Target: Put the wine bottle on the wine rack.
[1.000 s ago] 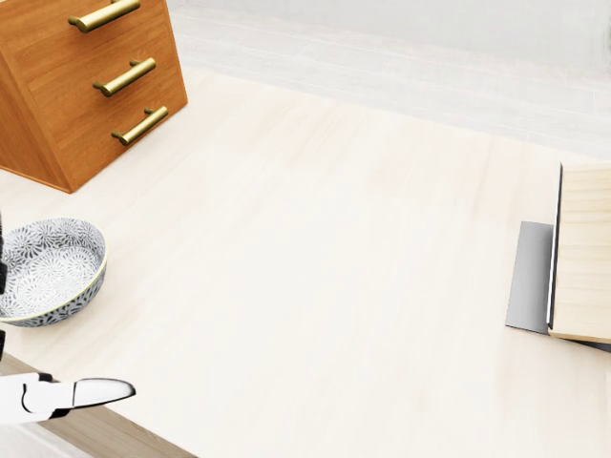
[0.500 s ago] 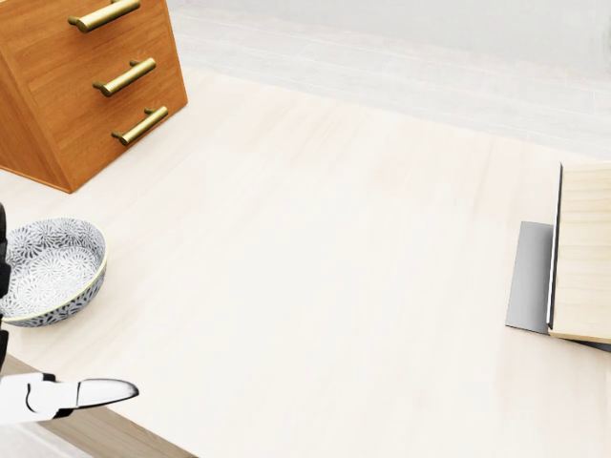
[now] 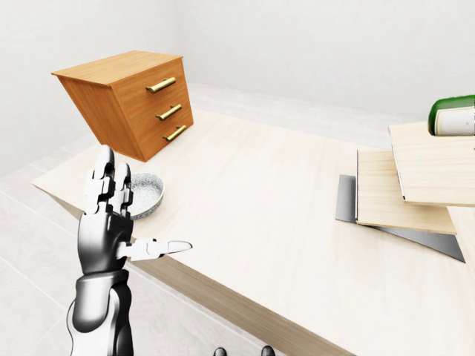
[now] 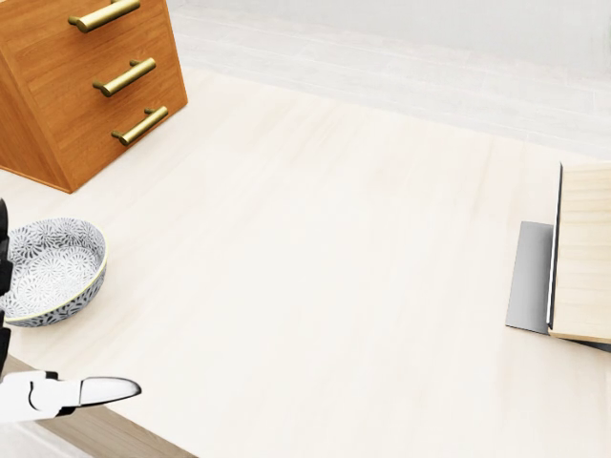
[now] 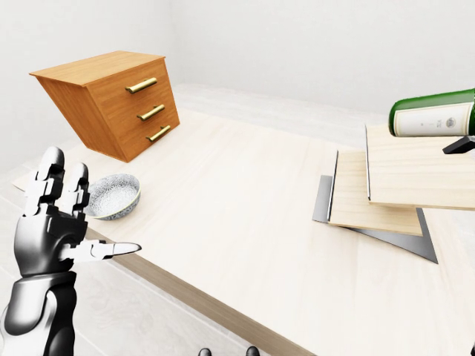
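While the left hand (image 3: pixel 104 233) stands raised at the lower left of the left-eye view, its fingers (image 3: pixel 108 182) are spread open and point upward, the thumb jutting out sideways to the right, and they grip nothing. It hangs off the near edge of the pale wooden tabletop (image 3: pixel 252 200), close to a patterned bowl (image 5: pixel 113 196) that sits on the wood. Above the bowl in the view stands a brown chest of drawers (image 3: pixel 133 100) with three brass handles, tilted as the camera sees it. At the right of the right-eye view the wine bottle (image 5: pixel 434 115), dark green with a pale label, lies on its side above the top board of the wine rack (image 5: pixel 375 196), a stepped stack of light wooden boards on a grey base plate. A small dark piece shows at the bottle's right end; I cannot tell whether it is the right hand, so whether that hand is open or closed cannot be told.
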You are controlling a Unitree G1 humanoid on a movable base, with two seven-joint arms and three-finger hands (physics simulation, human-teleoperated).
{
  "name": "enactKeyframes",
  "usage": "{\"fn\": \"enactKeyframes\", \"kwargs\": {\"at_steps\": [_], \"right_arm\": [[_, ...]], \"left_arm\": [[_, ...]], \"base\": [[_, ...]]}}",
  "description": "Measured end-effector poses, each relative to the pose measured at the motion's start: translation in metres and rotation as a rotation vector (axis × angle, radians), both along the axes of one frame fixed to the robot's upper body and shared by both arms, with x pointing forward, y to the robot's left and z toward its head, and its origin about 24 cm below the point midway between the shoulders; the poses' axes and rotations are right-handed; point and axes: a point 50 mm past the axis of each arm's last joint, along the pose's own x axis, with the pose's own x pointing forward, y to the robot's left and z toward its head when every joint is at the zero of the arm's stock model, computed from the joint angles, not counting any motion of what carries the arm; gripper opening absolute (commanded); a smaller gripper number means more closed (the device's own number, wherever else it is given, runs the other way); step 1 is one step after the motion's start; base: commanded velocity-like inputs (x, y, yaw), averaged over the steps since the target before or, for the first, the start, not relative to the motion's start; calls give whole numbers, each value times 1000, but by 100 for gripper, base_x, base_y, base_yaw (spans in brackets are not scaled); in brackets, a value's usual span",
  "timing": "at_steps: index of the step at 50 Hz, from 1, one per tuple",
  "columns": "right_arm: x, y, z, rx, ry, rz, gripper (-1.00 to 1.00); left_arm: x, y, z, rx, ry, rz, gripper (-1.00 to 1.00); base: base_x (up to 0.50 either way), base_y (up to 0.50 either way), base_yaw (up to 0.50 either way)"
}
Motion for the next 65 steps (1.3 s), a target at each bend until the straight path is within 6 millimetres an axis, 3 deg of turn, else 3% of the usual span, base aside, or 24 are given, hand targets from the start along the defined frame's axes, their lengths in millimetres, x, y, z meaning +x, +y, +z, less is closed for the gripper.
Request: {"fn": "enactKeyframes", "kwargs": {"at_steps": [41, 65], "right_arm": [[5, -2, -21, -79, 74, 2, -100], [22, -2, -46, -190, 190, 29, -100]], "left_arm": [[2, 2, -3, -4, 13, 4, 100], [-1, 1, 3, -1, -14, 6, 100]], "base": [[0, 0, 0], [0, 0, 0]]}}
